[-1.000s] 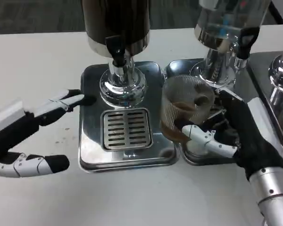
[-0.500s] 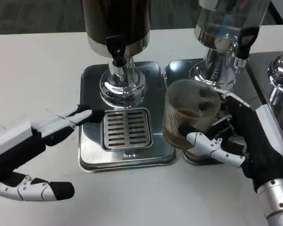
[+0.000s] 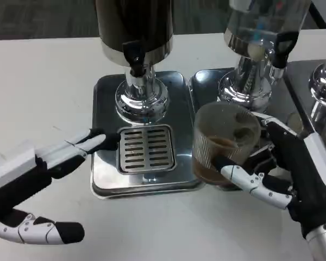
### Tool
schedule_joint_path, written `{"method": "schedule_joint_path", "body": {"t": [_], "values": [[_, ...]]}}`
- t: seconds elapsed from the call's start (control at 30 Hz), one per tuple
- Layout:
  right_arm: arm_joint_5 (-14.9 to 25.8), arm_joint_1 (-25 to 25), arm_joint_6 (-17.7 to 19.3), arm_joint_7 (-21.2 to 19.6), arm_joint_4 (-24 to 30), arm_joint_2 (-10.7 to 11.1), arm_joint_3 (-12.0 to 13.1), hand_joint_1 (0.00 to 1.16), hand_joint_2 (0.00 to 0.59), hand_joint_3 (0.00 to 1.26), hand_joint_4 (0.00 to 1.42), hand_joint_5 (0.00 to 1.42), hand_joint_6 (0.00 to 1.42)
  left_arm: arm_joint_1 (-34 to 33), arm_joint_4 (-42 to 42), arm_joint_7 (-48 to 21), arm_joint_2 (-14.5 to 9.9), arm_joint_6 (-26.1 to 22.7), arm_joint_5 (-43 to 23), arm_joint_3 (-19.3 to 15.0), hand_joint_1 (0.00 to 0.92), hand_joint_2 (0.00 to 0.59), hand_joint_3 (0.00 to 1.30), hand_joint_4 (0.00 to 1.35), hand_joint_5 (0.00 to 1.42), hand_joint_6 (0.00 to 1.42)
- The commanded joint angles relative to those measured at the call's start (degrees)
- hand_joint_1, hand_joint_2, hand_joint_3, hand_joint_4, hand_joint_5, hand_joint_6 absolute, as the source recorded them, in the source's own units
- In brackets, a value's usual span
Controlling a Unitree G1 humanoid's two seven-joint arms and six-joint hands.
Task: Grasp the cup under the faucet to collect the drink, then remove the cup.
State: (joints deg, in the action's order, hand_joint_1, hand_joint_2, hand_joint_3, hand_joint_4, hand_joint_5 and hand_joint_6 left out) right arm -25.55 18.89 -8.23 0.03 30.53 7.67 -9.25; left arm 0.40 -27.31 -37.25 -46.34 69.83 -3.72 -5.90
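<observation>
A clear ribbed cup (image 3: 224, 142) with brown drink in its lower part is gripped by my right hand (image 3: 285, 166), thumb across its front. The cup is held over the near edge of the right drip tray (image 3: 202, 80), toward me from the clear dispenser's faucet (image 3: 277, 51). The dark dispenser's faucet (image 3: 135, 58) hangs over the slotted grate (image 3: 145, 148) of the left drip tray (image 3: 104, 92), with nothing under it. My left hand (image 3: 38, 179) hovers open at the left of that tray, fingertips reaching its left rim.
A third chrome dispenser base (image 3: 325, 92) stands at the far right edge on another tray. White table (image 3: 49, 87) stretches bare to the left and along the front.
My right hand has drawn the cup toward me and slightly right, away from the clear dispenser's base. My left hand has slid nearer to me, fingertips now at the left tray's rim.
</observation>
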Motion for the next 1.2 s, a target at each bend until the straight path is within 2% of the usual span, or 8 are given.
{"method": "schedule_joint_path", "body": {"t": [0.03, 0.5, 0.87, 0.97, 1.2], "values": [[0.6, 1.0, 1.3, 0.0, 3.5, 0.0, 0.7, 0.73, 0.227, 0.51, 0.64, 0.77, 0.86, 1.9, 1.8, 0.8, -1.3, 0.6, -0.9, 0.3, 0.0, 0.106, 0.02, 0.0, 0.0, 0.14], [0.5, 3.9, 1.6, -0.1, 5.8, -0.4, 1.3, 0.74, 0.23, 0.52, 0.64, 0.77, 0.88, 4.2, 4.0, 0.5, -1.6, 0.0, -1.3, 1.1, 0.0, 0.105, 0.01, 0.0, 0.0, 0.14], [0.4, 4.7, 1.9, -0.5, 6.4, -0.7, 1.7, 0.74, 0.231, 0.52, 0.64, 0.78, 0.89, 4.2, 4.3, 1.6, -1.2, 0.4, 0.4, 0.2, 0.0, 0.104, 0.01, 0.0, 0.0, 0.14], [0.4, 4.8, 2.0, -0.6, 6.5, -0.7, 1.8, 0.74, 0.231, 0.52, 0.64, 0.78, 0.89, 4.0, 4.4, 2.2, -1.1, 0.7, 1.3, -0.2, 0.0, 0.102, 0.01, 0.0, 0.0, 0.07], [0.5, 4.9, 2.1, -0.7, 6.3, -0.9, 1.7, 0.75, 0.223, 0.52, 0.64, 0.78, 0.9, 4.1, 4.9, 3.7, -1.5, 1.6, 3.5, -1.4, 0.0, 0.102, 0.01, 0.0, 0.0, 0.04]]}}
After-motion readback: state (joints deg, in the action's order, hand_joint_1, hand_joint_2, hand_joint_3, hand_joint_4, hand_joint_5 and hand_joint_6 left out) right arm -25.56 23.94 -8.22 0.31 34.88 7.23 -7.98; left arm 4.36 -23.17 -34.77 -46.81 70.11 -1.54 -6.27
